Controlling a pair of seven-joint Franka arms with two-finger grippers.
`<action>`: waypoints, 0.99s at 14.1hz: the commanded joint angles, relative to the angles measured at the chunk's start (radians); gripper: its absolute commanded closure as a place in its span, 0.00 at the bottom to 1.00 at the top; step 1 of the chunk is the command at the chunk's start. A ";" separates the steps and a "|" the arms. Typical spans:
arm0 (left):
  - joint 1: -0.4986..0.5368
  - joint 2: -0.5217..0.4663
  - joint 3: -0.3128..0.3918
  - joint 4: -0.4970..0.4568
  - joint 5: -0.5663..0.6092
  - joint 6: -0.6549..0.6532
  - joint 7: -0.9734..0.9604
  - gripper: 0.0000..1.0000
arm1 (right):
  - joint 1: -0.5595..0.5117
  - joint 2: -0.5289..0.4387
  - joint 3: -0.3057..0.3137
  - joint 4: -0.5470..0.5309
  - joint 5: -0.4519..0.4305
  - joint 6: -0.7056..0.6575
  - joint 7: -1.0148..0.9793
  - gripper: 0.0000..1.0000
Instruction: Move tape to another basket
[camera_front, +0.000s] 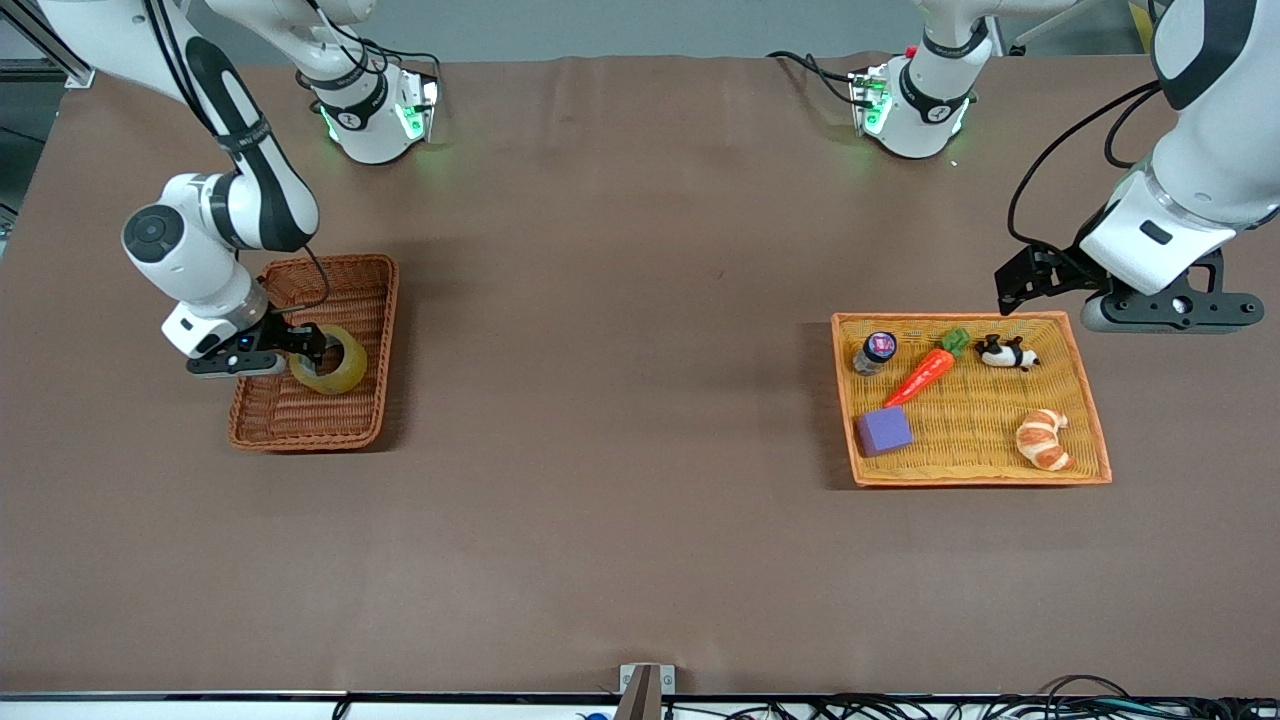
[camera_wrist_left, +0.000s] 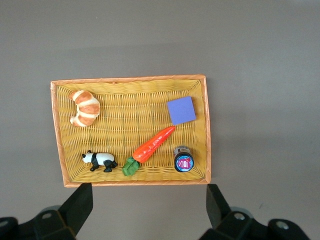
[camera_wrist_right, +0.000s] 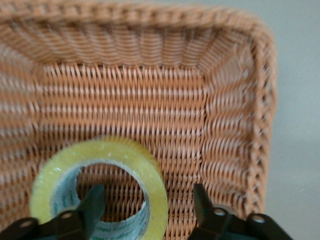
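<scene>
The right end effector (camera_wrist_right: 145, 207) sat low inside the basket (camera_front: 372, 300), its fingers (camera_wrist_right: 93, 200) spread apart astride the wall of the tape (camera_front: 331, 360): one finger stood inside the ring's hole, the other outside the rim. Whether the pads pressed the tape could not be told. The tape lay flat on the woven floor of the basket, near its middle, toward the right arm's end of the table (camera_front: 620, 400).

The left end effector (camera_wrist_left: 150, 205) waited in the air with its fingers wide and nothing between them, over the table just beside the edge of the shallow orange tray (camera_front: 1090, 400) that lies slightly nearer the front camera. That tray held a croissant (camera_front: 1043, 439), a purple cube (camera_front: 884, 430), a toy carrot (camera_front: 925, 372), a toy panda (camera_front: 1006, 353) and a small dark jar (camera_front: 876, 351).
</scene>
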 joint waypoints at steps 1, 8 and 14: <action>0.009 -0.011 -0.003 -0.005 -0.012 -0.001 0.027 0.00 | -0.003 -0.146 0.006 0.021 -0.010 -0.108 0.004 0.00; 0.033 -0.004 0.009 0.005 -0.005 0.008 0.056 0.00 | 0.023 -0.168 0.014 0.512 0.012 -0.771 0.100 0.00; 0.032 -0.004 0.006 0.004 -0.005 0.007 0.056 0.00 | 0.024 -0.175 0.020 0.807 0.072 -1.154 0.110 0.00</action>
